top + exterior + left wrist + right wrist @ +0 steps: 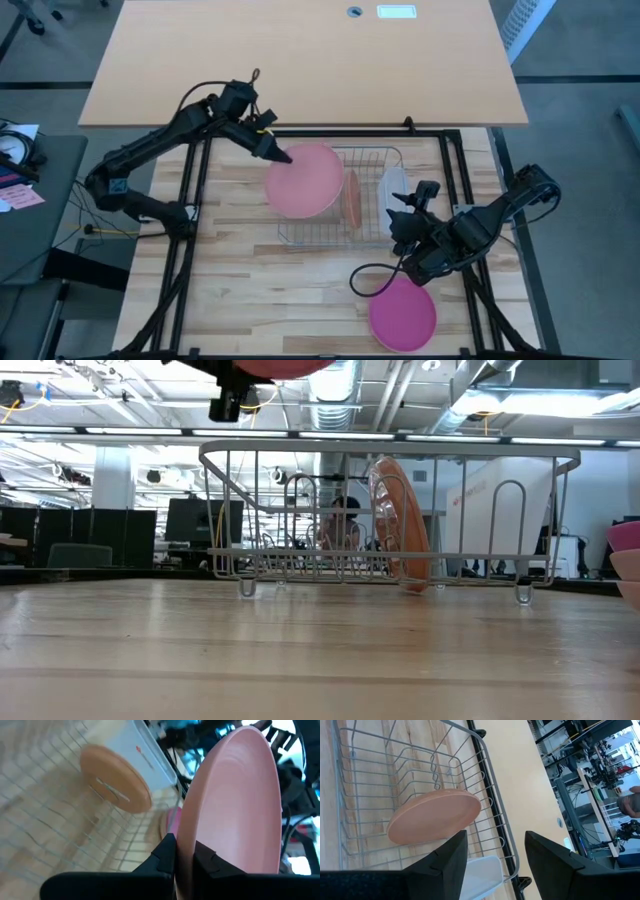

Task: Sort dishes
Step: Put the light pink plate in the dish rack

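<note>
My left gripper (284, 157) is shut on a pale pink plate (305, 180), held above the left part of the wire rack (340, 195). A salmon-orange plate (352, 196) stands on edge in the rack's slots; it shows in the low view (398, 525) and in the right wrist view (435, 816). A bright magenta plate (402, 313) lies flat on the table at the near right. My right gripper (405, 215) is open and empty, just right of the rack, between it and the magenta plate. My left gripper pinches the pink plate's rim (184, 851) between its two fingers, one on each face, at the plate's far-left edge. The fingers come slanting from the far left. The plate is lifted clear above the rack, roughly level as the high view shows it.
A translucent tub (394, 186) stands inside the rack, in its right part. Dark frame rails (190, 200) run along the table's left and right sides. A person (345, 520) shows in the room behind the rack. Bare wood lies at the near left.
</note>
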